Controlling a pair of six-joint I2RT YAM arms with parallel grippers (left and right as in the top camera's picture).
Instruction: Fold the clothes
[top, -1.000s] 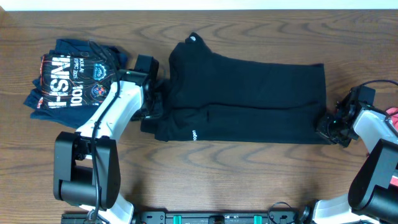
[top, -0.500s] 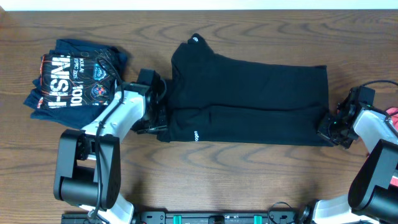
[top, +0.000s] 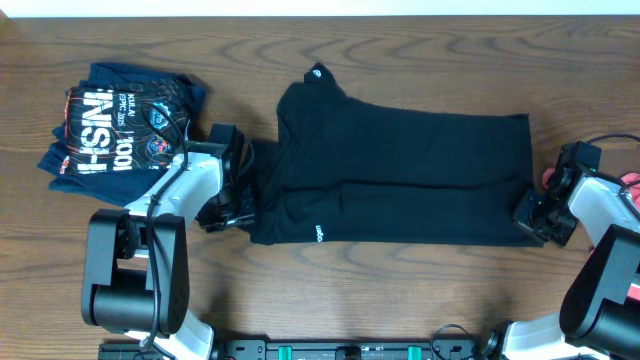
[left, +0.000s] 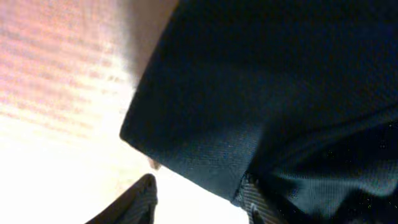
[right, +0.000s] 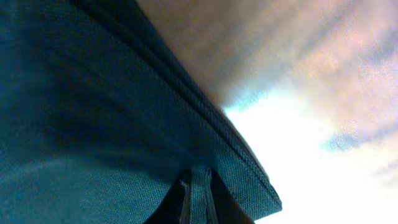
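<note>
The black T-shirt (top: 400, 170) lies folded lengthwise across the middle of the table, its small white logo (top: 318, 233) near the front edge. My left gripper (top: 238, 200) is at the shirt's left end. In the left wrist view its jaws (left: 199, 202) stand apart with bright table between them, and the shirt's hem (left: 205, 162) lies just beyond, touching the right finger (left: 255, 202). My right gripper (top: 528, 212) is at the shirt's front right corner. In the right wrist view it (right: 196, 193) is shut on a thin fold of the black cloth (right: 112, 112).
A folded navy printed shirt (top: 115, 130) lies at the far left, close behind the left arm. A bit of coral-red cloth (top: 632, 185) shows at the right edge, behind the right arm. Bare wooden table (top: 400, 300) runs along the front.
The shirt has been drawn to the right and toward the front. My left gripper has slid back off its left end toward the front left. My right gripper has moved right and forward with the corner.
</note>
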